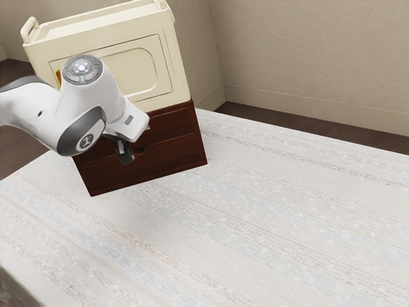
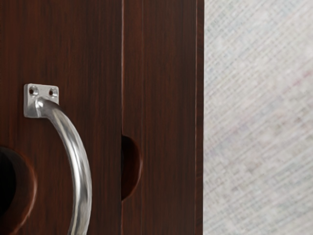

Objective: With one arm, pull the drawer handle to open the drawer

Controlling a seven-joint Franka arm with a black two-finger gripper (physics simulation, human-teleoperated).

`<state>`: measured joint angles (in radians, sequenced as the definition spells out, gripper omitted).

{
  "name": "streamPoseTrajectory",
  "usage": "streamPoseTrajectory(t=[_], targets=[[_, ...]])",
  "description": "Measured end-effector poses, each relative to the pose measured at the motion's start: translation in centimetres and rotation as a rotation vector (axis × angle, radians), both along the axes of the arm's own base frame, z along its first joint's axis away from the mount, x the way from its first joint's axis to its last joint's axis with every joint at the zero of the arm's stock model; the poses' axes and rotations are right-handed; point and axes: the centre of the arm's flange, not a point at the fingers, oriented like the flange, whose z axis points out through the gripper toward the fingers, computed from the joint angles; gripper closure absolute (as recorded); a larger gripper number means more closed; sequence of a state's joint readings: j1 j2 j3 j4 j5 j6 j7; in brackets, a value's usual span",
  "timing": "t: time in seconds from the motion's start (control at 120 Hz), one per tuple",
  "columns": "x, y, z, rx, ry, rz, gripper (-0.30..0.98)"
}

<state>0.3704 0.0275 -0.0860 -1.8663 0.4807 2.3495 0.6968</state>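
My gripper (image 1: 125, 153) is at the front of the dark brown wooden drawer unit (image 1: 172, 155), in front of its two stacked drawer fronts. The hand covers much of the upper front, and whether the gripper is open or shut cannot be made out. In the wrist view, a curved silver handle (image 2: 80, 166) stands out from a brown drawer front (image 2: 78, 39), fixed by a small screwed plate. One end of the handle runs out of the picture. Beside it, across a seam, the neighbouring front (image 2: 164, 73) has a half-round notch. Contact between gripper and handle cannot be confirmed.
A cream storage box (image 1: 128, 64) with raised end handles stands on top of the drawer unit. The unit rests on a pale striped cloth surface (image 1: 255, 211). Beige walls (image 1: 307, 51) rise behind it, with dark floor at their foot.
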Motion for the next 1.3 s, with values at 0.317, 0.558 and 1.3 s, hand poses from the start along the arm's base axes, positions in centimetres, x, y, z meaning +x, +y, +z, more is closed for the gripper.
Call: streamPoseTrajectory(t=[0.317,0.558,1.3], targets=[[1.3,-2.0,-0.6,-0.001,-0.015,-0.057,0.1],[1.4,-2.3,-0.8,-0.004,-0.018,-0.063,0.11],[1.9,0.5,-2.1,-0.016,-0.035,-0.022,0.11]])
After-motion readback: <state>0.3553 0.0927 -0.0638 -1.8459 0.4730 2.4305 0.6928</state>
